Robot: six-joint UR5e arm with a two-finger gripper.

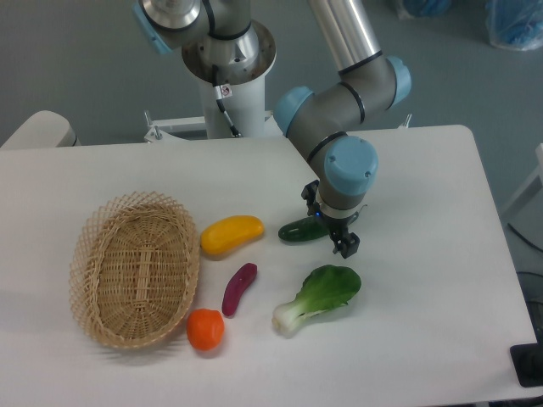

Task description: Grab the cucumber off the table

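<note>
The cucumber [300, 231] is small, dark green and glossy, and lies on the white table [424, 186] near its middle. My gripper [327, 222] points down over the cucumber's middle. Its jaws are open, with one black finger [346, 246] in front of the cucumber and the other [310, 197] behind it. The cucumber's right tip shows to the right of the gripper. It rests on the table and nothing grips it.
A bok choy [320, 294] lies just in front of the gripper. A yellow vegetable [232, 235], a purple eggplant piece [238, 288] and an orange fruit [205, 330] lie to the left. A wicker basket [93, 254] stands at far left.
</note>
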